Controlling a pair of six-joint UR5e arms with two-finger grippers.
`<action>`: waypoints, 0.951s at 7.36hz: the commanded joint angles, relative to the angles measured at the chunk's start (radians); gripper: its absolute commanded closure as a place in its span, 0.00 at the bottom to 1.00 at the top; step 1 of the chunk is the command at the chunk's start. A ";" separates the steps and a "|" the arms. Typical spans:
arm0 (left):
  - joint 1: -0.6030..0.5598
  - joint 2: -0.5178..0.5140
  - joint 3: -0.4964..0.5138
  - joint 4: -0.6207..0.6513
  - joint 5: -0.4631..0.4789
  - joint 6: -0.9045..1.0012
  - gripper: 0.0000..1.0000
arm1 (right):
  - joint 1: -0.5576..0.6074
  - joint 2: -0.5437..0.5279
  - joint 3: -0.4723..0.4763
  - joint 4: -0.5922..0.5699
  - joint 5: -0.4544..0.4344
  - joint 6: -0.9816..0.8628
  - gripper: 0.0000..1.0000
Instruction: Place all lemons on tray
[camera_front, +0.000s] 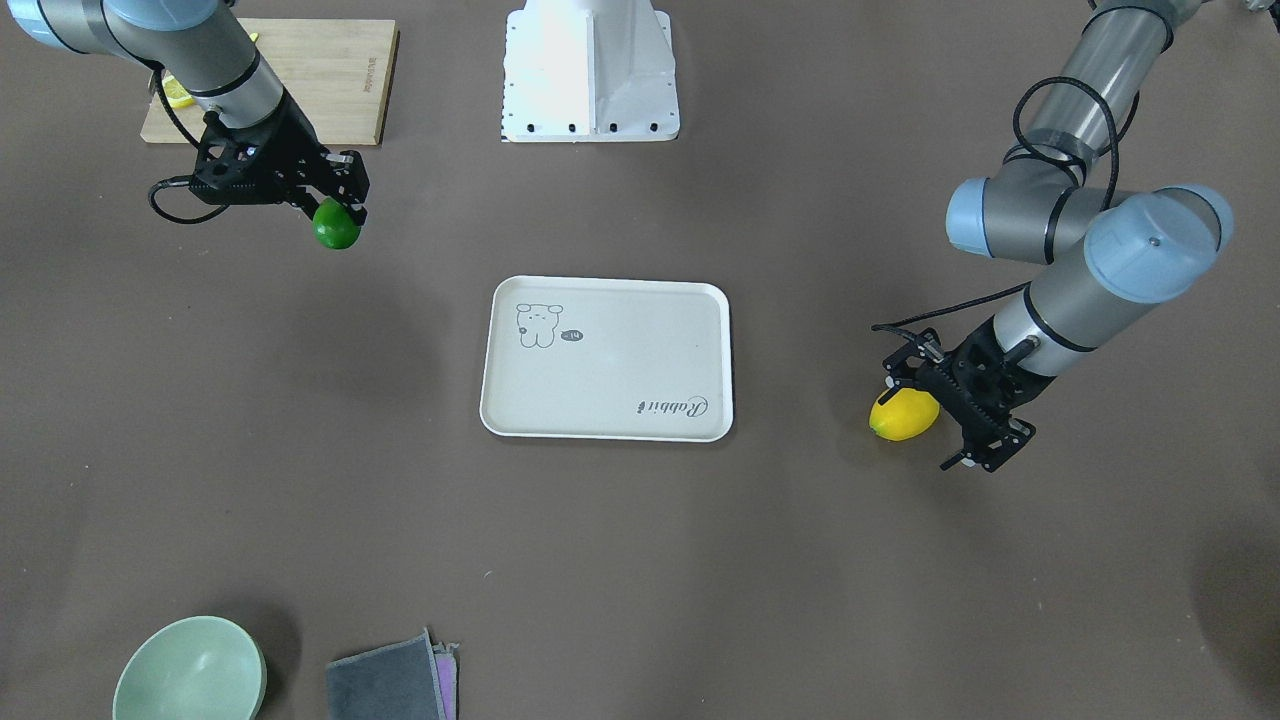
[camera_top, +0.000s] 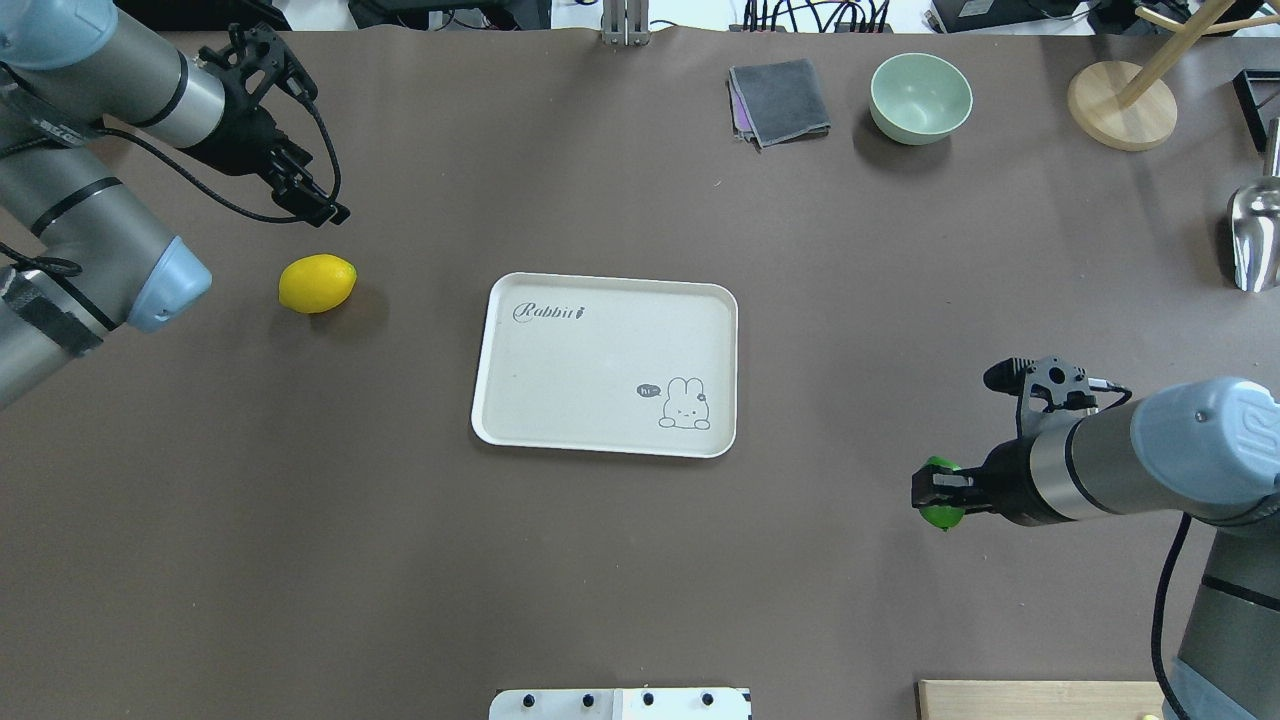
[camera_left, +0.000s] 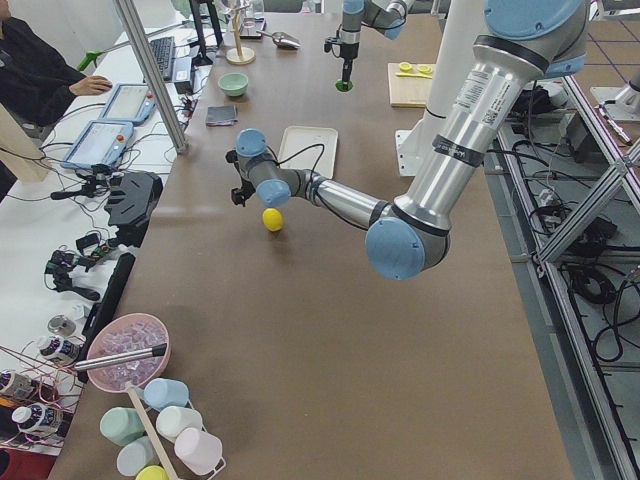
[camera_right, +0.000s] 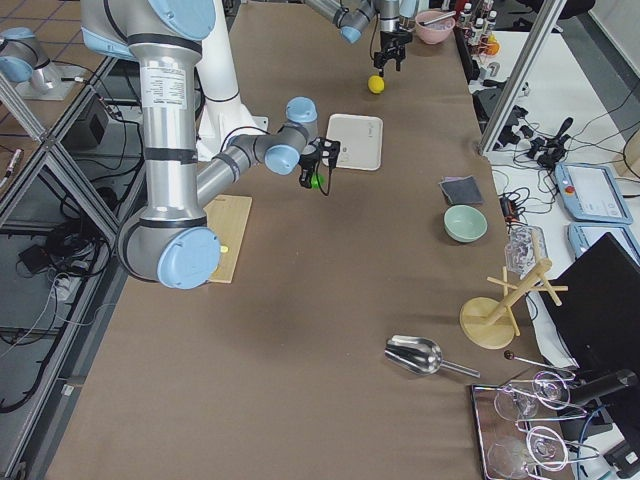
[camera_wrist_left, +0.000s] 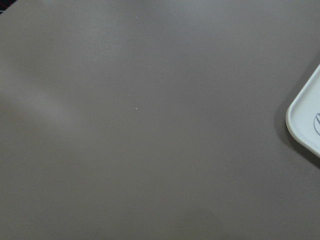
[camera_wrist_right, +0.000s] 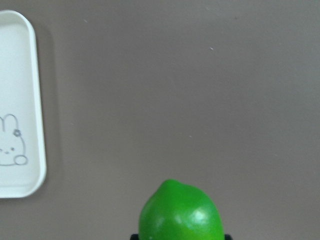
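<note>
right fingers (camera_front: 352, 190) clamped on green lemon (camera_front: 337, 226)
carry over tray (camera_front: 620, 370), lower before release; left fingers (camera_top: 312, 200) apart by yellow lemon (camera_top: 317, 284)

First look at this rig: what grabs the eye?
The bright green lemon, clamped in the right end effector, on the robot's right of the tray. Opposite it, the yellow lemon lies on the brown table, with the left end effector open near it. The white tray between them holds nothing.
</note>
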 joint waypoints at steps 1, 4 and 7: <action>0.034 0.049 -0.014 -0.012 0.022 -0.005 0.02 | 0.030 0.162 0.001 -0.205 0.015 -0.007 1.00; 0.067 0.074 0.005 -0.044 0.022 -0.005 0.02 | 0.033 0.207 -0.032 -0.207 -0.011 -0.023 1.00; 0.078 0.091 -0.001 -0.044 0.022 -0.008 0.44 | 0.038 0.247 -0.057 -0.213 -0.020 -0.021 1.00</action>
